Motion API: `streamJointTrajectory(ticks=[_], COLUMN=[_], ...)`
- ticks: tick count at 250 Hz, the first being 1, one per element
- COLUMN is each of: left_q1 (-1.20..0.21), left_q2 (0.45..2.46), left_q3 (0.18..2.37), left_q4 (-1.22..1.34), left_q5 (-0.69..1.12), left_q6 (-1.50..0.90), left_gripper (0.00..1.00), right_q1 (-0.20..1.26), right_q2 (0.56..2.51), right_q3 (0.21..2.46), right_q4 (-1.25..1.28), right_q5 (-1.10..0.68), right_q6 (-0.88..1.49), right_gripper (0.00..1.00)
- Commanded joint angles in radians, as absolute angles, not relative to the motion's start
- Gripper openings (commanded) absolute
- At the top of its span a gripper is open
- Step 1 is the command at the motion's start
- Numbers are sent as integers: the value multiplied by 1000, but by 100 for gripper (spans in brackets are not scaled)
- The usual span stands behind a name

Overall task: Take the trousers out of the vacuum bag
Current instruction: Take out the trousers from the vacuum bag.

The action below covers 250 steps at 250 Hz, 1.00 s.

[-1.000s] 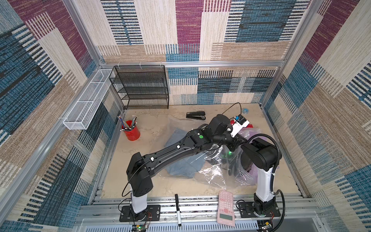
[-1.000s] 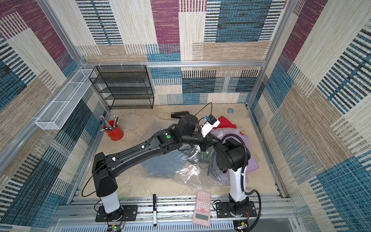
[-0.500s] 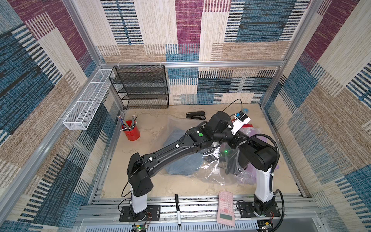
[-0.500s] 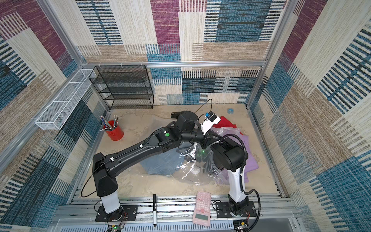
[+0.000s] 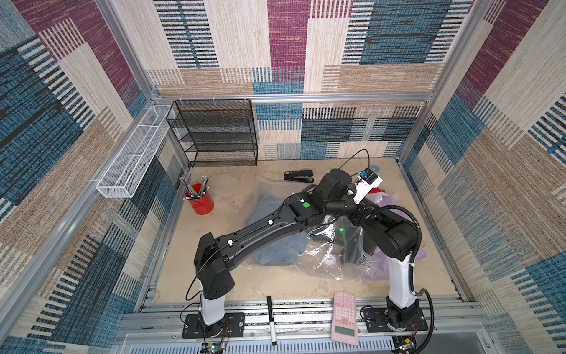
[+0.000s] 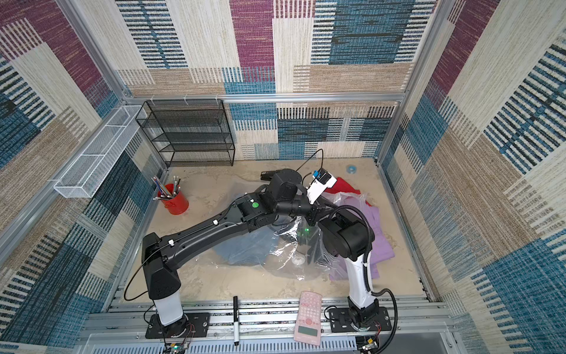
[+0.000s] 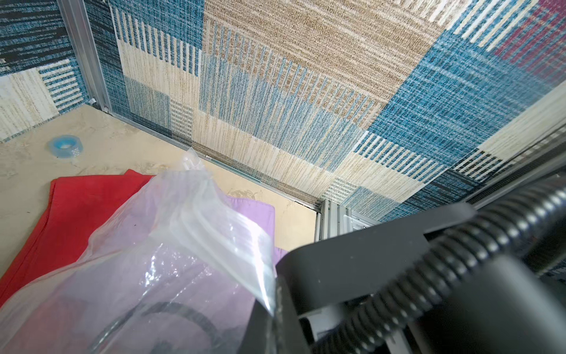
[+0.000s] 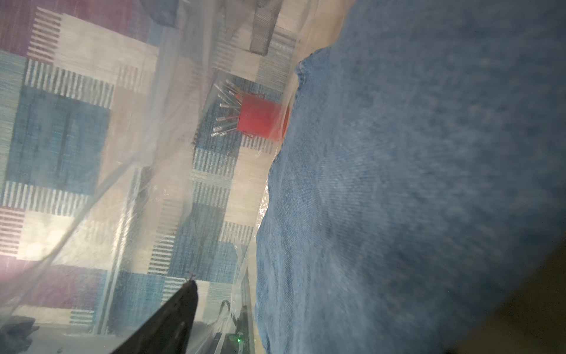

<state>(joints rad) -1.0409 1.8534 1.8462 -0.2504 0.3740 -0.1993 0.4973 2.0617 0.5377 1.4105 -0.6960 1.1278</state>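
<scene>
Beige counter (image 5: 232, 285): we see the vacuum bag (image 5: 324, 263) lying crumpled, denim trousers (image 5: 275, 251) inside.
Walls (image 5: 288, 46): carpet patchwork.
Left pincer (image 5: 366, 211): clamped on bag's lip.
Right pincer (image 5: 344, 245): spread, inside bag.

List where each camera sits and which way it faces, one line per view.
Top views: high over the front edge, looking down at the table; left arm and right arm show whole.
Left wrist: on the left arm, facing the right wall over bag and red trousers; right arm's hose shows.
Right wrist: seemingly inside the bag, looking along the jeans toward the pencil cup; one finger shows.
Shared: top views and right wrist both show jeans and cup.
</scene>
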Motion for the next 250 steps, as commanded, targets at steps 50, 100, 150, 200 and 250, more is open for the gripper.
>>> streamJointTrajectory(ticks=[50, 100, 150, 200, 250], left_q1=[-1046, -1050, -1052, -1053, -1058], left_q2=[1839, 1842, 1849, 1848, 1844], left_q3=[1869, 1887, 1890, 1890, 1888], left_q4=[-199, -205, -212, -215, -224], left_q5=[416, 429, 427, 422, 416], left_q6=[-184, -183, -185, -183, -174], left_gripper=[0, 0, 0, 0, 0], right_q1=[501, 506, 506, 505, 512], right_q2=[2100, 2120, 2055, 2124, 2079], right_q3=[512, 542, 514, 535, 577], right_q4=[1513, 1530, 1808, 1849, 1795], right_q5=[-731, -776, -711, -688, -718], right_q6=[1141, 1144, 1155, 1171, 1118], right_gripper=[91, 92, 92, 90, 88])
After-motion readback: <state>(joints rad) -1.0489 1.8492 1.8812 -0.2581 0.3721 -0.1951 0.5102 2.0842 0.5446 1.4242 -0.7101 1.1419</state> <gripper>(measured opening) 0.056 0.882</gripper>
